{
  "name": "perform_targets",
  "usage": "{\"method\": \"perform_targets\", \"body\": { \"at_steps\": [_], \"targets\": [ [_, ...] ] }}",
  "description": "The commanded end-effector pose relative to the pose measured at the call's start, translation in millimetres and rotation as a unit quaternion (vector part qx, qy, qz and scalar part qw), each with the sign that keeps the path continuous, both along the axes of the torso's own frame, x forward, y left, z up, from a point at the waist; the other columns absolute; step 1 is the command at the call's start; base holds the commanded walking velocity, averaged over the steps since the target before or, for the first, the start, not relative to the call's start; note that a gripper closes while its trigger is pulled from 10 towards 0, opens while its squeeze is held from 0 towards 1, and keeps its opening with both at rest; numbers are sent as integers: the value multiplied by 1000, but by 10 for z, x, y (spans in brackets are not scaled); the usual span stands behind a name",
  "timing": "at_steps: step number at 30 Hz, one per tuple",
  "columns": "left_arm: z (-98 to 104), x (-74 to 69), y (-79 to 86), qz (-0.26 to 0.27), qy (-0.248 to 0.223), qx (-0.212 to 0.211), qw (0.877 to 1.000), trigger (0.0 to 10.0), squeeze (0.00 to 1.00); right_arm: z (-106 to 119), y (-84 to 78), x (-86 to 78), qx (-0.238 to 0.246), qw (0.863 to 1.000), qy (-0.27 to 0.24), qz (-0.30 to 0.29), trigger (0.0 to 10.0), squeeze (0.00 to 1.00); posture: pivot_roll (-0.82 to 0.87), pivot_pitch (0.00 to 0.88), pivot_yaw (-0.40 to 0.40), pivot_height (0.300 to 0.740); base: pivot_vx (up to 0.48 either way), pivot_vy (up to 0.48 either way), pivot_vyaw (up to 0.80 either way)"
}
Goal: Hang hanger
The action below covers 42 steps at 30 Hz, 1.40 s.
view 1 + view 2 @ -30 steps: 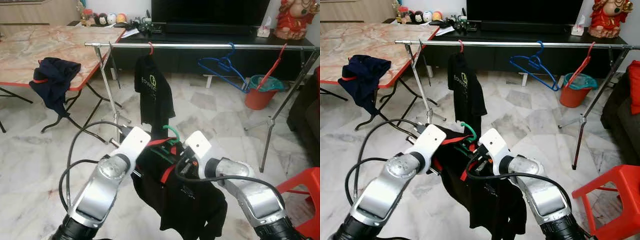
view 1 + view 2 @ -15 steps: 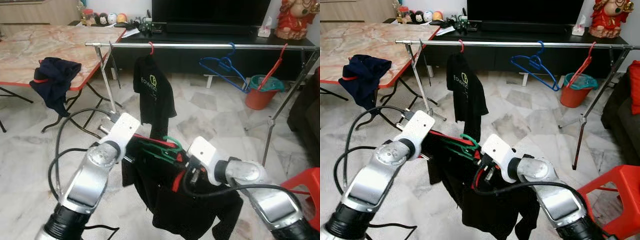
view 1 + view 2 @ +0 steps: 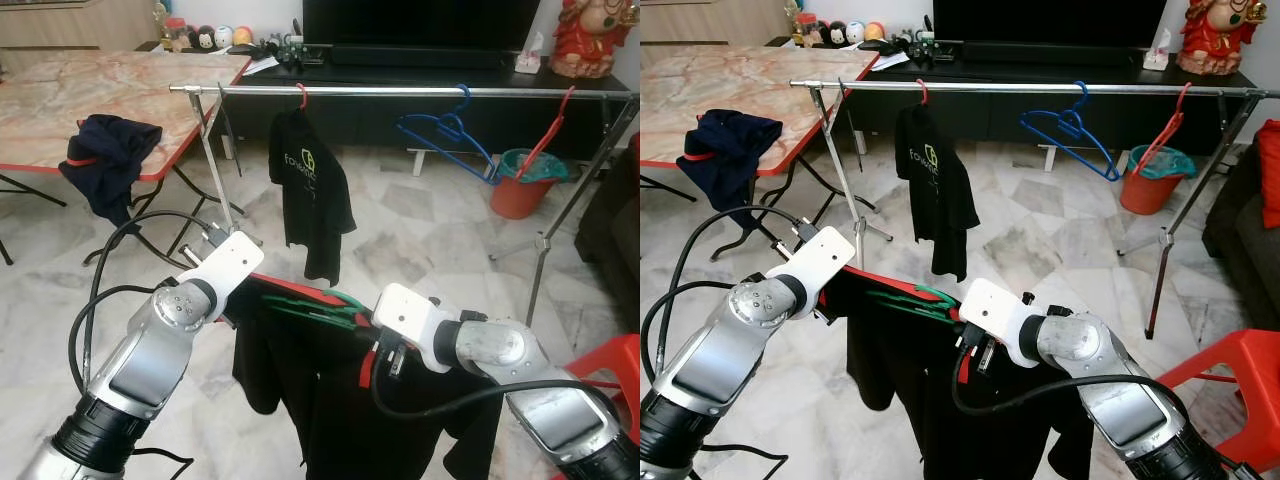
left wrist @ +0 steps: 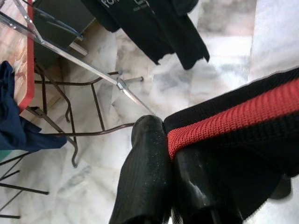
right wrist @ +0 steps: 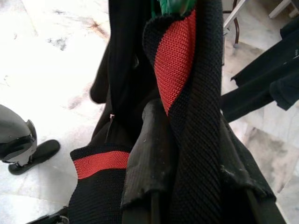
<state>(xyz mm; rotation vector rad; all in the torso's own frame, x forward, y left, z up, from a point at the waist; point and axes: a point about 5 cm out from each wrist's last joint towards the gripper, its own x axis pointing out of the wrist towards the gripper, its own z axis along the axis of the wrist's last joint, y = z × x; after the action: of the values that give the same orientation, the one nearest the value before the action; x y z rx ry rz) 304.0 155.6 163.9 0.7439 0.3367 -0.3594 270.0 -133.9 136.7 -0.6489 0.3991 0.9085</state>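
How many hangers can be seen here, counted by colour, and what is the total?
Red hangers: 2, one carrying the black shirt on the rail, one bare at the rail's far right.
Blue hangers: 1.
Green hangers: 1, inside the held black garment.
Total: 4.

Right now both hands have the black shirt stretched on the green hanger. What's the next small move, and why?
Probably lift both hands together toward the rail. The left hand and right hand each pinch the shirt's collar, and the green hanger lies flat between them, well below the rail. Bare rail shows between the hung black shirt and the blue hanger.
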Motion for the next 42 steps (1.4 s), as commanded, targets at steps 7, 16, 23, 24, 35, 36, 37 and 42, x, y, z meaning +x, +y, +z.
{"method": "perform_targets", "body": {
  "at_steps": [7, 16, 23, 24, 35, 36, 37, 42],
  "targets": [
    [-116, 9, 508, 82, 32, 98, 991, 10000, 0, -52, -314, 73, -92, 994, -22, -60, 10000, 0, -179, 0, 20, 740, 0, 0, 0],
    [-285, -44, 638, 81, 67, 135, 985, 10000, 0, -55, -360, 108, -127, 989, -48, -62, 10000, 0, -182, 0, 24, 740, 0, 0, 0],
    [-352, 44, 653, 117, 36, 65, 990, 10000, 0, -69, -293, 59, -119, 992, -34, -27, 10000, 0, -180, 0, 27, 740, 0, 0, 0],
    [-339, 74, 674, 124, 19, 64, 990, 10000, 0, -72, -270, 21, -114, 993, -25, -9, 10000, 0, -180, 0, 27, 740, 0, 0, 0],
    [-522, 138, 806, 132, 40, 78, 987, 10000, 0, -21, -262, 7, -104, 994, -24, 3, 10000, 0, -186, 0, 29, 740, 0, 0, 0],
    [-565, 133, 826, 132, 46, 79, 987, 10000, 0, 7, -242, 5, -92, 995, -25, 5, 10000, 0, -187, 0, 30, 740, 0, 0, 0],
    [-565, 133, 826, 132, 46, 79, 987, 10000, 0, 7, -242, 5, -92, 995, -25, 5, 10000, 0, -187, 0, 30, 740, 0, 0, 0],
    [-853, 36, 907, 114, 108, 100, 983, 10000, 0, 76, -297, 19, -96, 995, -31, 4, 10000, 0, -194, 0, 31, 740, 0, 0, 0]
  ]
}}
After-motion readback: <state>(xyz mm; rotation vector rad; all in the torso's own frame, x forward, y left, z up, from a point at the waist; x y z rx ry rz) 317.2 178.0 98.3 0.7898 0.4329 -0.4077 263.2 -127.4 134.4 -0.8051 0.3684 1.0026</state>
